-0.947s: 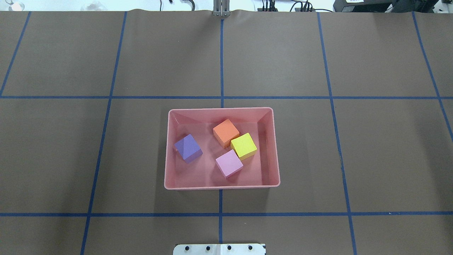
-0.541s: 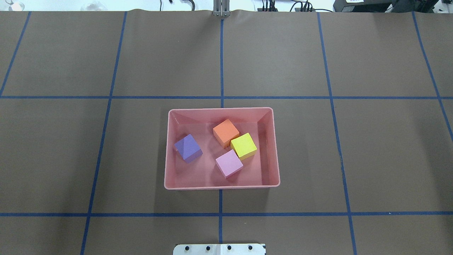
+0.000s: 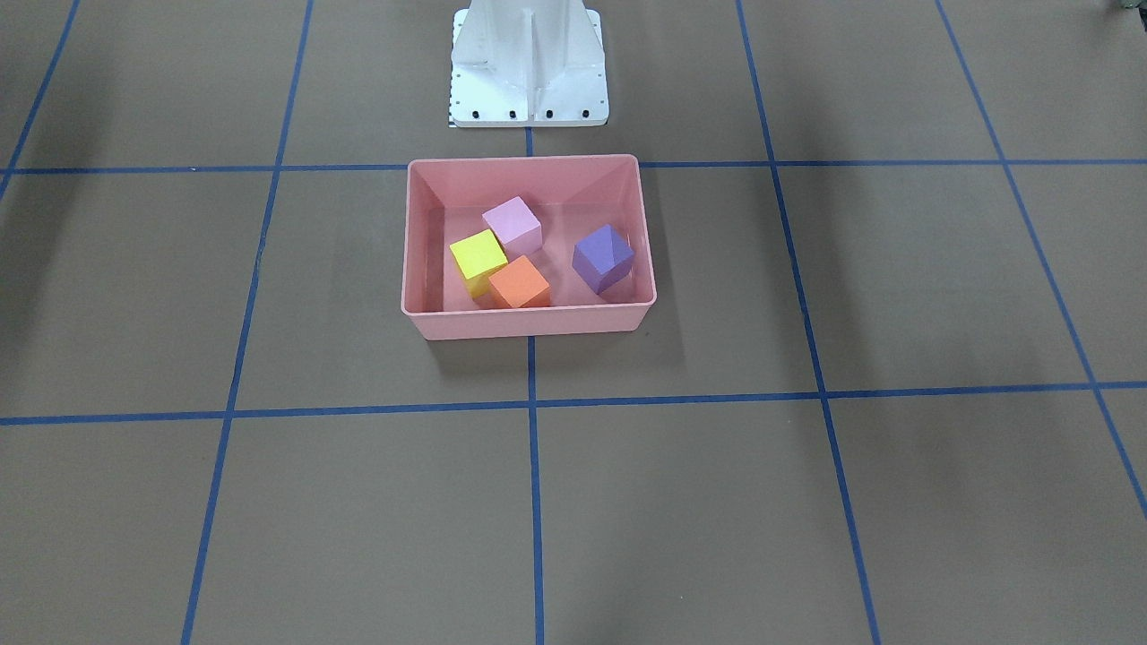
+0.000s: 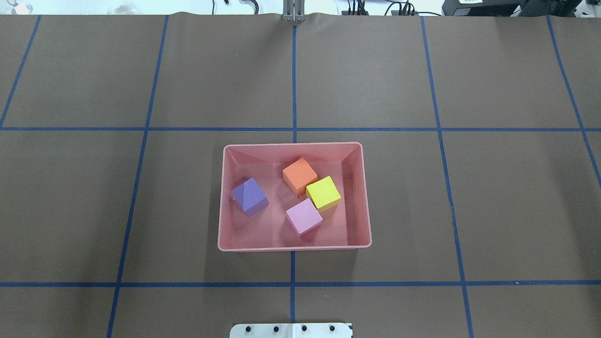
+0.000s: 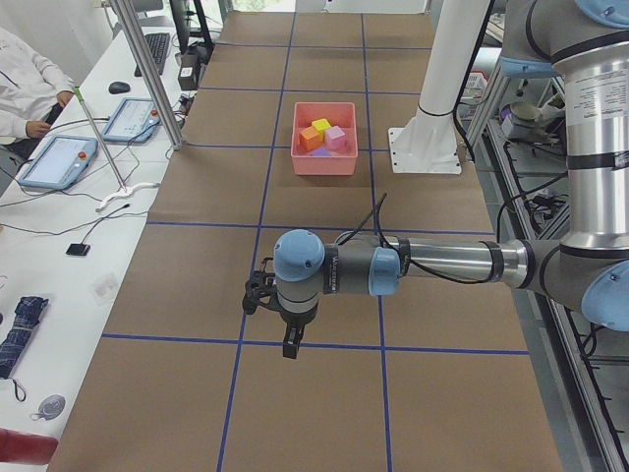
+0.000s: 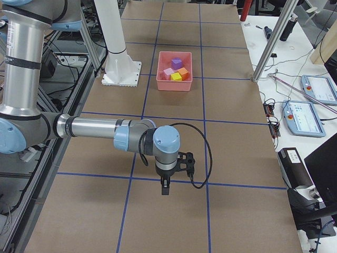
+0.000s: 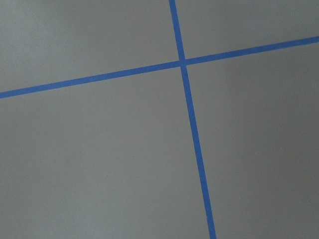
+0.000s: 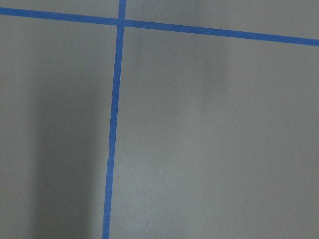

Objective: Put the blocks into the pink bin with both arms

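The pink bin (image 4: 219,225) stands at the table's middle, also in the front view (image 3: 529,322). Inside it lie the purple block (image 4: 249,195), the orange block (image 4: 299,174), the yellow block (image 4: 323,192) and the light pink block (image 4: 304,216). Orange, yellow and pink sit close together; purple lies apart by the bin's left wall. My left gripper (image 5: 288,346) hangs over bare table far from the bin, seen only in the exterior left view. My right gripper (image 6: 165,188) hangs likewise, seen only in the exterior right view. I cannot tell if either is open or shut.
The white base pedestal (image 3: 529,63) stands just behind the bin on the robot's side. Blue tape lines (image 4: 293,75) grid the brown table. A side bench with tablets (image 5: 59,157) and a seated operator runs along the far edge. Both wrist views show only table and tape.
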